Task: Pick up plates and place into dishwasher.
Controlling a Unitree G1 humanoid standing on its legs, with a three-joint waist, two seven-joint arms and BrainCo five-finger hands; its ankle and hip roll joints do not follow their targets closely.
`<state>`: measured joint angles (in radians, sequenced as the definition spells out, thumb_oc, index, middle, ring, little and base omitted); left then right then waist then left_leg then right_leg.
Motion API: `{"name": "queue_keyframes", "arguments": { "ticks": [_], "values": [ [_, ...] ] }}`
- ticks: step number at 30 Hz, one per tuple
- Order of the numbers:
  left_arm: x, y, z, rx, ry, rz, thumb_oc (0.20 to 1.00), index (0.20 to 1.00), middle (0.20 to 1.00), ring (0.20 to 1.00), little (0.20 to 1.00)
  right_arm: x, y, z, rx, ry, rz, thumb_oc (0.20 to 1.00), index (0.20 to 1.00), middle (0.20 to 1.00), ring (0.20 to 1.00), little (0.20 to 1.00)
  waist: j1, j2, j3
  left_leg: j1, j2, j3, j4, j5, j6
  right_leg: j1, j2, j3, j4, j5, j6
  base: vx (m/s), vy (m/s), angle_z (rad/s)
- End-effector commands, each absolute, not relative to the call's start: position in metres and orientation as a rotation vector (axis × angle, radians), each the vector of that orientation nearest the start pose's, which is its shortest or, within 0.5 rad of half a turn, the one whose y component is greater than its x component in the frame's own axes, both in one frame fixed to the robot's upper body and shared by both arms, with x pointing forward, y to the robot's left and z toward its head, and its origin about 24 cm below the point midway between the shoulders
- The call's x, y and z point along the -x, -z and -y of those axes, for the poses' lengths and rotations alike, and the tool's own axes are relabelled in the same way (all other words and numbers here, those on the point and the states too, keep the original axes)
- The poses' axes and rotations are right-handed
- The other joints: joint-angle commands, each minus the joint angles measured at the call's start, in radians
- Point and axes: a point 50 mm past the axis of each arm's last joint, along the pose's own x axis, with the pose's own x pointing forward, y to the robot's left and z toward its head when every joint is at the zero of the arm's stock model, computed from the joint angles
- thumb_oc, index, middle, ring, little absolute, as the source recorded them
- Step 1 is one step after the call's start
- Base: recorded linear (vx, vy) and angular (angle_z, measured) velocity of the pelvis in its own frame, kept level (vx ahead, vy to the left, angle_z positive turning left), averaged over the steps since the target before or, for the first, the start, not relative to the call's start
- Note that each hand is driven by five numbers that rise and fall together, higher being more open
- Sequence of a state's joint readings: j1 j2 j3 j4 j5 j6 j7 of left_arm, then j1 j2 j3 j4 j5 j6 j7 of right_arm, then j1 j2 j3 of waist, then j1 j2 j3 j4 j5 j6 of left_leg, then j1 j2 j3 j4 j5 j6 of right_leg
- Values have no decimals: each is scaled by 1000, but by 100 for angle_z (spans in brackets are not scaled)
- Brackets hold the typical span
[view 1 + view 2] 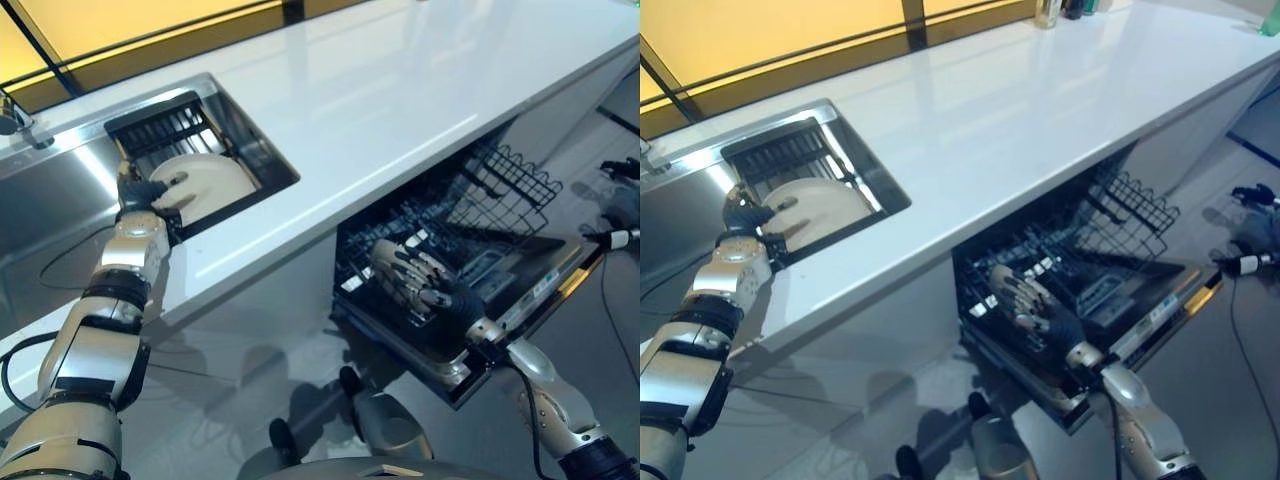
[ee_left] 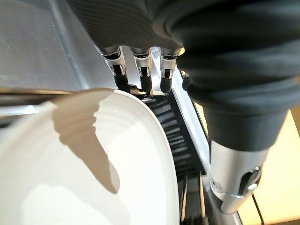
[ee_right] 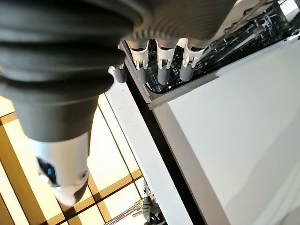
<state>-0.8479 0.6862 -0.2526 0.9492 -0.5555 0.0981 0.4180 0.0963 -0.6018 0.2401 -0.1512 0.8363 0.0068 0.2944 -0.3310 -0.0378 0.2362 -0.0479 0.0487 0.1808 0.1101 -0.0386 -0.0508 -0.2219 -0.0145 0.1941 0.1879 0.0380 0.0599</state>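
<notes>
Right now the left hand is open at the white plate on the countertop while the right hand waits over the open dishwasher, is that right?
Not quite: the left hand is open at the plate inside the sink, not on the countertop, as the left eye view shows. The right hand does wait over the open dishwasher.

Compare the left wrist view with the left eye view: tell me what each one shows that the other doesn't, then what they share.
The left wrist view alone shows, from close up, the left hand's fingertips spread just beyond the plate's rim, with the thumb apart on the other side.

The left eye view alone shows the white countertop, the open dishwasher with its dark rack pulled out, and the right hand over that rack, holding nothing.

Both show the left hand at the white plate in the sink, beside the black drain rack.
</notes>
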Motion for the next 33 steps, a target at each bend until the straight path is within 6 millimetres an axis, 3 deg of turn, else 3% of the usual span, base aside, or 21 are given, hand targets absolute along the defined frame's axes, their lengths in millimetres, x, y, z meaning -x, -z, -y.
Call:
{"name": "queue_keyframes", "arguments": {
  "ticks": [1,5,11,17,27,33],
  "values": [
    [-369,-172,-332,-94,-678,-54,1000,1000,1000,1000,1000,-233,-92,171,-272,-606,72,1000,1000,1000,1000,1000,-25,-18,11,-80,27,7,62,9,34,-53,-15,11,57,-32,55,0,0,0],
    [-372,-174,-330,-24,-669,-76,1000,1000,1000,1000,1000,-233,-94,171,-269,-615,74,1000,1000,1000,1000,1000,-35,-17,14,-78,28,10,62,9,33,-52,-15,11,58,-33,54,0,0,0],
    [-375,-162,-322,30,-609,-149,1000,1000,1000,1000,1000,-233,-92,170,-266,-620,61,1000,1000,1000,1000,1000,-42,-14,11,-70,27,14,69,6,34,-41,-15,15,58,-37,52,31,8,0],
    [-377,-155,-316,-18,-526,-180,1000,1000,1000,1000,1000,-231,-92,170,-264,-620,54,1000,1000,1000,1000,1000,-45,-10,12,-58,25,21,67,3,37,-29,-19,18,54,-36,55,7,1,0],
    [-386,-191,-290,24,-406,42,1000,1000,1000,1000,1000,-228,-84,174,-250,-609,27,1000,1000,1000,1000,1000,-44,9,14,-37,18,25,65,-4,38,-10,-23,21,54,-45,58,31,16,-1],
    [-386,-208,-291,14,-434,86,1000,1000,1000,1000,1000,-228,-87,175,-246,-598,33,1000,1000,1000,1000,1000,-41,10,18,-44,16,23,59,1,38,-19,-20,29,51,-40,58,0,0,0]
  ]
}}
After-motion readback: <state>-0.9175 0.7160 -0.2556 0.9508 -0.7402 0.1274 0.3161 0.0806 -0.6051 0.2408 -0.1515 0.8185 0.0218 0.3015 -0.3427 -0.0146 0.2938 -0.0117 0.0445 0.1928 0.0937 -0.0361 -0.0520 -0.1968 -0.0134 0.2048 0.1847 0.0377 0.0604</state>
